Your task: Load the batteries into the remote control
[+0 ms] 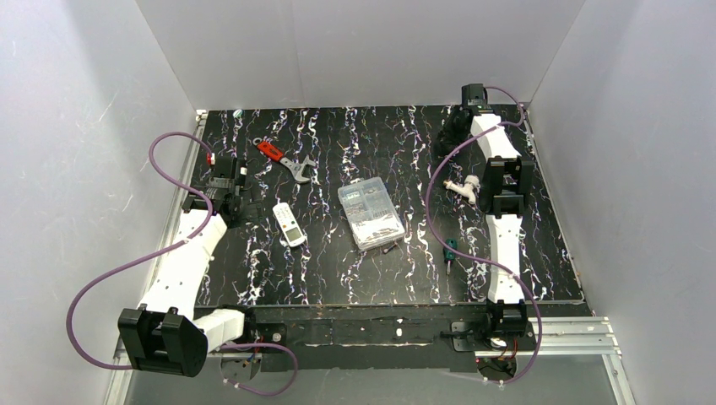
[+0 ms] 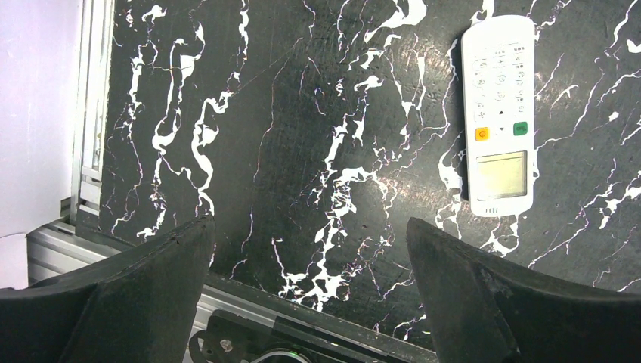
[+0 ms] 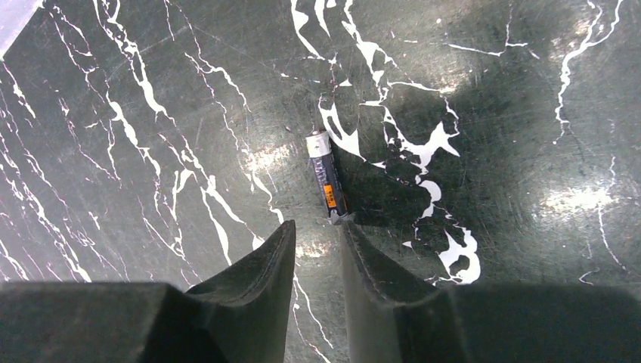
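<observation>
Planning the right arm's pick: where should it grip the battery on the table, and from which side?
Grip the battery across its middle, coming down from above. It lies flat on the table, a slim cylinder, so only its long sides are free. The right gripper should straddle its width, not its ends.

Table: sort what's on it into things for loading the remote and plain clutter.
For the job:
remote
battery

Lying about:
clear box
wrench
screwdriver
white fitting
</observation>
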